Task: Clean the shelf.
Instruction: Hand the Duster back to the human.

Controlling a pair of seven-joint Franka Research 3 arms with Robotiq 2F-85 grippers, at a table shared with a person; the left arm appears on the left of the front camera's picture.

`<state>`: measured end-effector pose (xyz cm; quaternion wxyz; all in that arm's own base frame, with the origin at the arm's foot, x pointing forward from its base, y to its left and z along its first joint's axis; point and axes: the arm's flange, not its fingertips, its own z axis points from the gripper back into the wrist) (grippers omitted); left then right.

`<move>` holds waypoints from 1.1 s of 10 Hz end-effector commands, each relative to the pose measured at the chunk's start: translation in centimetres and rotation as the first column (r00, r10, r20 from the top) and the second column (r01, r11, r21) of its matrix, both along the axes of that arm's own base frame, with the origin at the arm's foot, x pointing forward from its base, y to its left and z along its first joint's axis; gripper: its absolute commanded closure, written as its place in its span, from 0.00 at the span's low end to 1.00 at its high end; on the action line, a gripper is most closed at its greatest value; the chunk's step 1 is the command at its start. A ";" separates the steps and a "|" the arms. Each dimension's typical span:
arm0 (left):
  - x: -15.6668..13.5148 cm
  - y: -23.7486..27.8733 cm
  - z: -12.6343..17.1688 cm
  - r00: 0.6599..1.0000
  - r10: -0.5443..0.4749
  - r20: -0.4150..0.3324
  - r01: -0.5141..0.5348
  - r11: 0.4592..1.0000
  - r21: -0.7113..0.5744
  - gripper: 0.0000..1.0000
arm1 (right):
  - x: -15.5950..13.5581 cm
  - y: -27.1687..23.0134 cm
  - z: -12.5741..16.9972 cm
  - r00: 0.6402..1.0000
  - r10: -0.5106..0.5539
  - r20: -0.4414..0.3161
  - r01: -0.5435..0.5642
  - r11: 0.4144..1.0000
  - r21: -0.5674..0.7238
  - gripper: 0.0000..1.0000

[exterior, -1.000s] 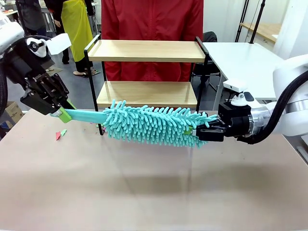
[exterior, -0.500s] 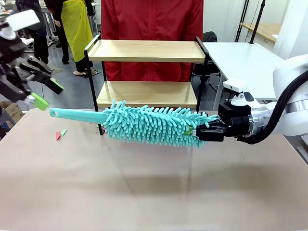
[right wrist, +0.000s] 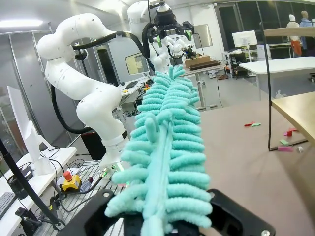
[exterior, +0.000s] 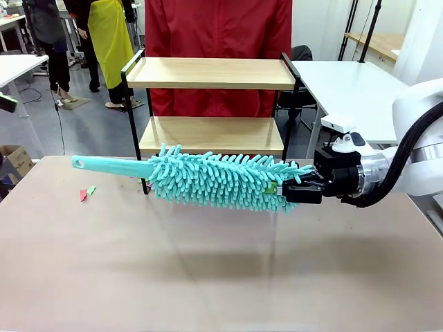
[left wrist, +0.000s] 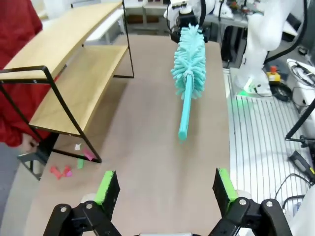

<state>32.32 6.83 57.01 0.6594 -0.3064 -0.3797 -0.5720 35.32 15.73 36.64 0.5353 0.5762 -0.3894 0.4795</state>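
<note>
Little pink and green scraps (exterior: 86, 193) lie on the bench (exterior: 208, 277) by the shelf's leg. A person in red (exterior: 218, 41) stands behind the shelf (exterior: 211, 104), at the bench's far edge; its two light boards look bare. My right hand (exterior: 294, 190) squeezes the fluffy teal duster (exterior: 221, 181) by its tip, handle sticking out free. My wrist camera shows my left hand (left wrist: 167, 184) wide open, holding nothing.

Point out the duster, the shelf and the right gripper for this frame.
duster (exterior: 214, 180): front view, middle of the teal fluffy head.
shelf (exterior: 208, 72): front view, top wooden board.
right gripper (exterior: 294, 192): front view, fingertips clamped on the duster's end.
</note>
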 end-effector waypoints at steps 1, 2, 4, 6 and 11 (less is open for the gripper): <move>0.1 -1.1 -0.7 0.999 -0.036 0.028 0.038 0.998 -0.053 0.00 | 0.0 0.1 0.1 1.000 0.002 0.003 -0.002 1.000 0.000 1.00; 0.0 0.0 0.0 1.000 0.000 0.000 0.000 1.000 0.000 0.00 | 0.0 0.1 0.1 1.000 0.002 0.003 -0.002 1.000 0.000 1.00; 0.0 0.0 0.0 1.000 0.000 0.000 0.000 1.000 0.000 0.00 | 0.0 0.0 0.0 1.000 0.000 0.000 0.000 1.000 0.000 0.84; 0.0 0.0 0.0 1.000 0.000 0.000 0.000 1.000 0.000 0.00 | 0.0 -0.8 4.0 0.999 -0.021 0.032 0.018 0.996 0.091 0.84; 0.0 0.0 0.0 1.000 0.000 0.000 0.000 1.000 0.000 0.00 | 1.1 -5.6 15.1 0.936 -0.310 0.167 0.263 0.930 0.258 0.84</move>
